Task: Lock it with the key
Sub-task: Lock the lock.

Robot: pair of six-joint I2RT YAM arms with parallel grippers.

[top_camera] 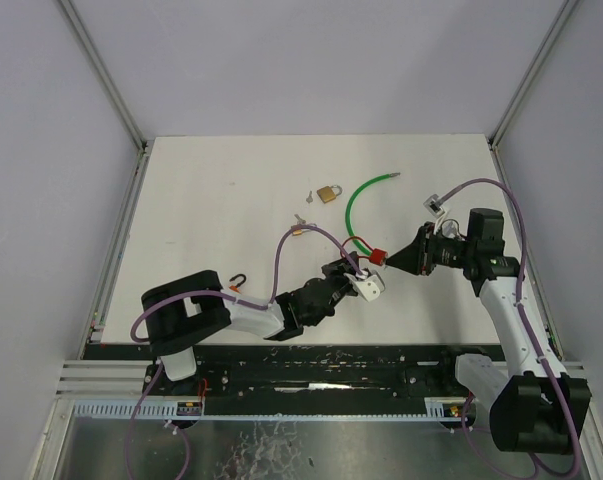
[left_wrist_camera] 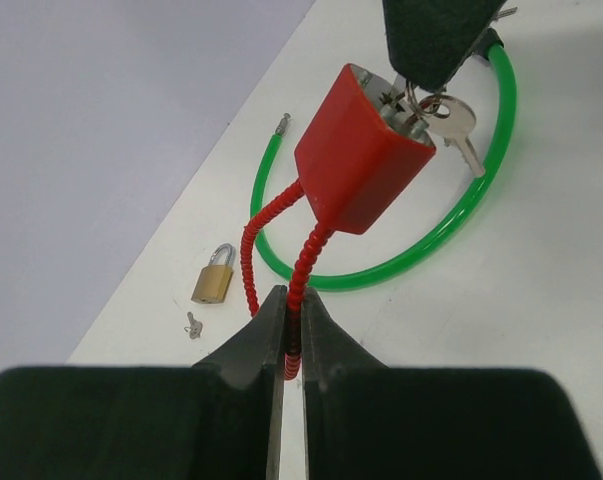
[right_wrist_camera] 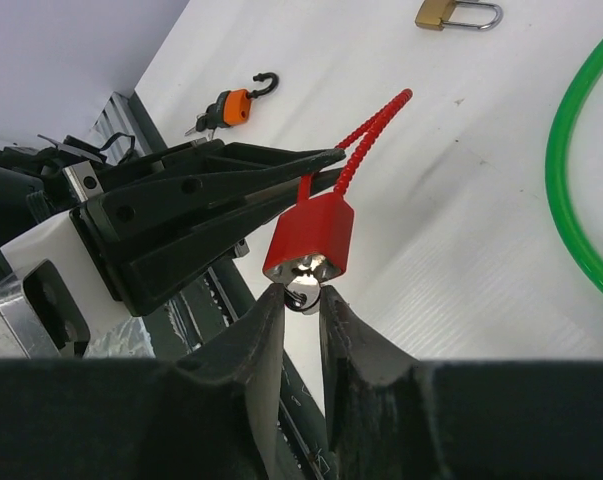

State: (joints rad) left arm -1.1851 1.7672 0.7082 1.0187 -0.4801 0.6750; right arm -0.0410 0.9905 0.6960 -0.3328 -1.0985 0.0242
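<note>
Pinching the red lock by its cable above the table, the left gripper faces the right gripper, narrowed on the key seated along the lock's long axis
</note>
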